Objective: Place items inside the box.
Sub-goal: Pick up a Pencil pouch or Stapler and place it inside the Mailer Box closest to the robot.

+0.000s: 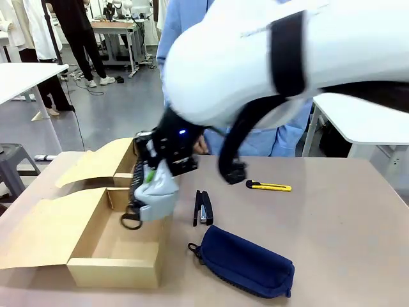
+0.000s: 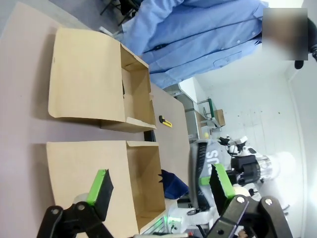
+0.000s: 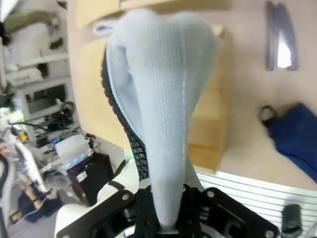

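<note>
1. Grip: the right fingers (image 1: 152, 167) are pressed together on one end of the light blue knitted fabric pouch with a black zip edge (image 1: 156, 195). In the right wrist view this pouch (image 3: 158, 99) rises straight out from between them, so its long axis carries on along the fingers' own line.
2. Pouch and target: in the front view the pouch hangs downward, slightly tilted, with a black pull loop at its lowest end. It hangs over the far right part of the cavity of the open brown cardboard box (image 1: 115, 272), close to the right wall. Whether it touches the cardboard I cannot tell.
3. Deciding relation: the cavity lies below the loop end and a little to the robot's left. The release probably calls for a short descent with a slight leftward shift, or the hanging end may snag the right wall.
4. Right arm: it comes in from the robot's right and crosses the middle. Its wrist is pitched down over the box.
5. Left fingers (image 2: 100, 187): they are spread, with nothing between them. They hover off to the left of the box (image 2: 146, 193), farther from the pouch than the right arm.
6. Bench (image 1: 345, 224): three items lie to the robot's right of the box:
   - a black stapler (image 1: 203, 208), just beside the box;
   - a navy fabric zip pouch (image 1: 246, 262), nearer the robot;
   - a yellow utility knife (image 1: 269, 186), farther across.
</note>
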Tool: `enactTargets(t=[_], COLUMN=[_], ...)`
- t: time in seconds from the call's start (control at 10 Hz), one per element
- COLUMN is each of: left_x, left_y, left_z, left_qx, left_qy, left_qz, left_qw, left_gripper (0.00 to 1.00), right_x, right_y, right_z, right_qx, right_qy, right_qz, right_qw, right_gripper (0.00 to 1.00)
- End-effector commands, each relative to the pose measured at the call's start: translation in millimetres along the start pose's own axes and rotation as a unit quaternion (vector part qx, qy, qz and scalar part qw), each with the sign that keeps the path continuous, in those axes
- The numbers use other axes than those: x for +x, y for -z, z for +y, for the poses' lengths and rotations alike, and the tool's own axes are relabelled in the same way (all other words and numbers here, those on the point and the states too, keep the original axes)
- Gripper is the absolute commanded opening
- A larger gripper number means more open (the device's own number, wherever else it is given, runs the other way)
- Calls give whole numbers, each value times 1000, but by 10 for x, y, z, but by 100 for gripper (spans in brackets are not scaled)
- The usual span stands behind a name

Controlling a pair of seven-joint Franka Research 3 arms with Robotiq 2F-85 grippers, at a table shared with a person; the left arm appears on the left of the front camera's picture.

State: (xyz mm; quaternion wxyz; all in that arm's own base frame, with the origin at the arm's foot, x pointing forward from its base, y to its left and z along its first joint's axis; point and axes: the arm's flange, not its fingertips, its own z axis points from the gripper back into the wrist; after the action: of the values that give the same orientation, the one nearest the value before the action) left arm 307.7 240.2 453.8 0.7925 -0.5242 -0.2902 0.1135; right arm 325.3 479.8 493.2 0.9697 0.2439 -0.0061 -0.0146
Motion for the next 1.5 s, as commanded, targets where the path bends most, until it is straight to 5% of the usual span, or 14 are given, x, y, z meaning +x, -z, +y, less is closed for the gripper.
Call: enactTargets(t=[0.0, 0.4, 1.4], left_x=[9, 9, 9], left_y=[10, 10, 10], left_z=[-19, -19, -19], left_qx=[-12, -12, -12], left_qy=[10, 10, 10], left_qz=[-8, -8, -8], left_qw=[1000, 1000, 1000], left_gripper=[100, 100, 100], right_x=[102, 142, 382], right_y=[447, 1170, 1677], right_z=[485, 520, 230], right_qx=[-33, -87, -109], right_qy=[18, 38, 54], right_qz=[23, 55, 93], right_qw=[999, 994, 988], right_gripper=[5, 5, 5])
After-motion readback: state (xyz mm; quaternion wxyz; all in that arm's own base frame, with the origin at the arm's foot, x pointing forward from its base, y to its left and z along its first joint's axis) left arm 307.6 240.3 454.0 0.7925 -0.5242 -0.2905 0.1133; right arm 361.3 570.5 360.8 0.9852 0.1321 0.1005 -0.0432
